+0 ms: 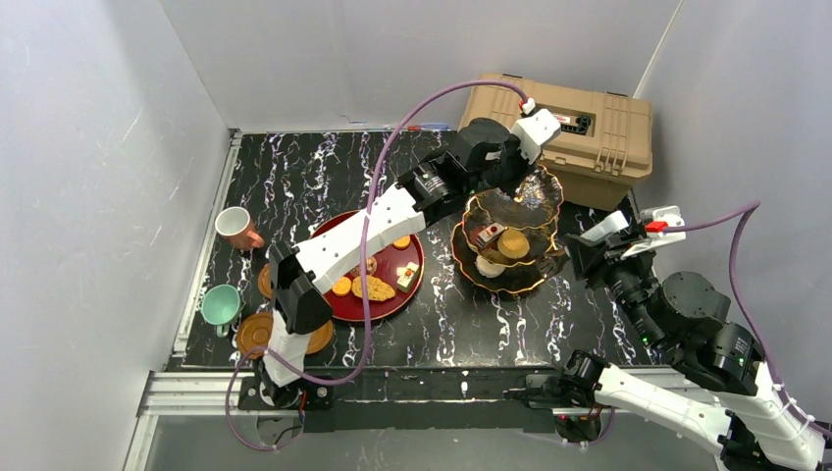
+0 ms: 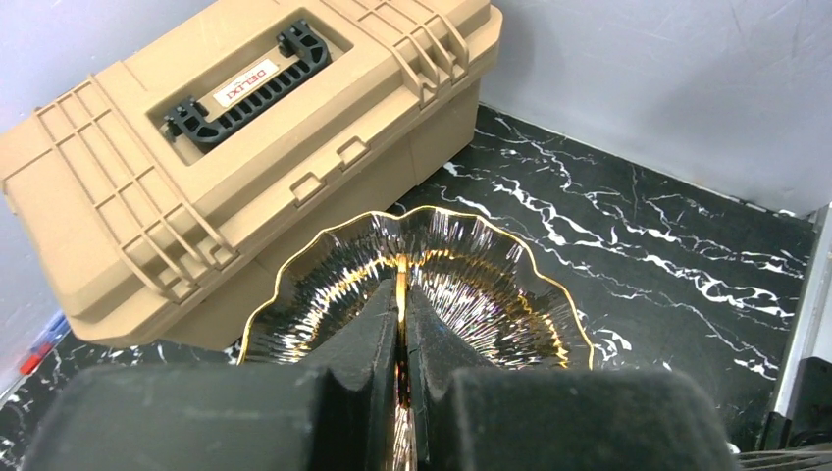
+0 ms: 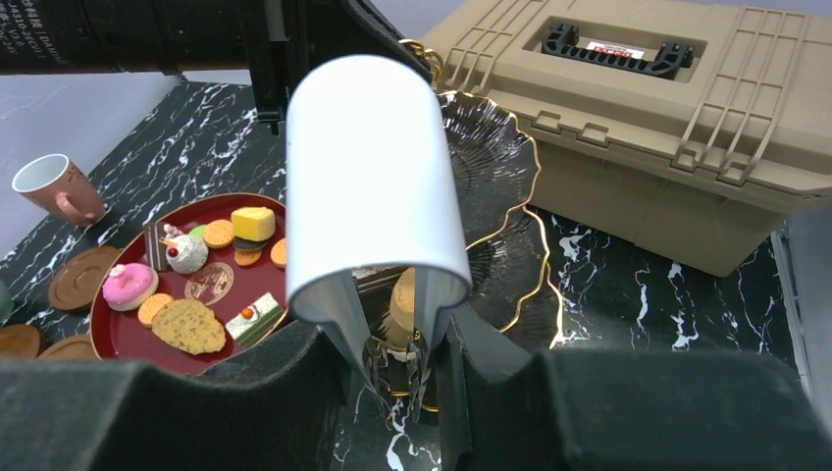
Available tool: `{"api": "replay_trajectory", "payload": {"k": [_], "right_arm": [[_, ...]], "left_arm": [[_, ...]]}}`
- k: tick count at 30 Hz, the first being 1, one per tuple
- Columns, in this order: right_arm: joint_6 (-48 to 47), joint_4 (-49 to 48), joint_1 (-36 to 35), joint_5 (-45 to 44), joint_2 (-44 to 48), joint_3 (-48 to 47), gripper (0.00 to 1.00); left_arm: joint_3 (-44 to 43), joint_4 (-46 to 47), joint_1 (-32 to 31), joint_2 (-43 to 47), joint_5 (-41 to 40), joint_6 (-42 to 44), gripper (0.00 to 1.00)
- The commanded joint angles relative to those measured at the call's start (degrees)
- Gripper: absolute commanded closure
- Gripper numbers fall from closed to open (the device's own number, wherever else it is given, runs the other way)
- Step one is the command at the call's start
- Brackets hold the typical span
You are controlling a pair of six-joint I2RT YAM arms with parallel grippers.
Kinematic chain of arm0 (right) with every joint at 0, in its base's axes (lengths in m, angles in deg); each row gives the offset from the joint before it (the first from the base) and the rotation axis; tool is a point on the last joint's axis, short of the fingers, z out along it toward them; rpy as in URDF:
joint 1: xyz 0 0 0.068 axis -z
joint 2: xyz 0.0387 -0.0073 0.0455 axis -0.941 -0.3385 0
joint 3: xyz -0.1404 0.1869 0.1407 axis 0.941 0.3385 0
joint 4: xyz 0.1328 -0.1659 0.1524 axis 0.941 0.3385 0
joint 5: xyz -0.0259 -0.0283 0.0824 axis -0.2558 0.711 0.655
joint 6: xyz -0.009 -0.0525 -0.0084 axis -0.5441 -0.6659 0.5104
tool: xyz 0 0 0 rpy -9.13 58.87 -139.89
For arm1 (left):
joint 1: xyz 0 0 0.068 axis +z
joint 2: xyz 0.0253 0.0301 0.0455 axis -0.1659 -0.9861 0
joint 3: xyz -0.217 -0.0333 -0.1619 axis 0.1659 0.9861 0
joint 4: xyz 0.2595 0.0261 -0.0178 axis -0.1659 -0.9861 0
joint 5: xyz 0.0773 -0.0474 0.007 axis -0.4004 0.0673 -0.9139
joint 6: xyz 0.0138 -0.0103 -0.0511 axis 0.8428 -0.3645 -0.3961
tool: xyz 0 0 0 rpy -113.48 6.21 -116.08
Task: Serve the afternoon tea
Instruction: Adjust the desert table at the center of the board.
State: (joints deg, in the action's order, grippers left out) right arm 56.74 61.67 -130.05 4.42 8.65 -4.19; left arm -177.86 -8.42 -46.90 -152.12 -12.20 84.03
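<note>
The afternoon tea stand (image 1: 538, 201), three dark glass tiers rimmed in gold, stands on the table (image 1: 324, 172) just in front of the tan case (image 1: 579, 123), between the red tray (image 1: 383, 312) and the right arm (image 1: 687, 314).

The left arm (image 1: 343, 250) stretches diagonally from its near base over the tray, wrist bent down above the top tier. The left gripper (image 2: 401, 294) is pinched together on the stand's thin gold centre post (image 2: 401, 265).

The right arm is folded, with the right gripper (image 1: 583, 257) at the stand's right rim. It holds a white thing with a clear end, not the rim.

There are two cups, a pinkish cup (image 1: 234, 226) and a teal cup (image 1: 220, 304), and three brown saucers (image 1: 253, 334). About ten pastries (image 3: 188, 326) lie on the tray, and three more on the lower tiers.

The table is black with white marble veins, and pale walls (image 1: 98, 196) close three sides.
</note>
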Motion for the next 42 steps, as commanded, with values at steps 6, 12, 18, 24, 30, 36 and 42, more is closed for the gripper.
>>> {"api": "replay_trajectory", "payload": {"k": [6,12,18,24,30,36,42], "right_arm": [[0.65,-4.31,0.16,0.57,0.03,-0.83,0.81],[0.72,-4.77,0.16,1.03,-0.94,-0.95,0.81],[0.38,-5.89,0.16,1.56,-2.15,-0.69,0.81],[0.20,-6.75,0.16,1.46,-2.46,-0.59,0.81],[-0.23,-7.26,0.16,2.84,-3.26,-0.54,0.81],[-0.39,-9.00,0.16,7.17,-5.77,0.02,0.81],[-0.34,-14.32,0.16,16.57,-10.92,0.95,0.83]], "left_arm": [[4.47,4.08,0.91,8.46,-5.81,4.98,1.00],[8.51,4.91,2.51,11.56,-5.77,4.67,1.00],[11.75,4.30,4.68,13.48,-5.06,3.12,1.00],[13.10,3.93,5.19,14.19,-4.44,2.85,0.85],[13.38,2.17,5.56,14.61,-3.27,1.27,0.39],[14.33,0.05,5.98,17.39,-3.12,1.18,0.10],[15.86,-6.06,7.21,24.71,-3.63,3.22,0.02]]}}
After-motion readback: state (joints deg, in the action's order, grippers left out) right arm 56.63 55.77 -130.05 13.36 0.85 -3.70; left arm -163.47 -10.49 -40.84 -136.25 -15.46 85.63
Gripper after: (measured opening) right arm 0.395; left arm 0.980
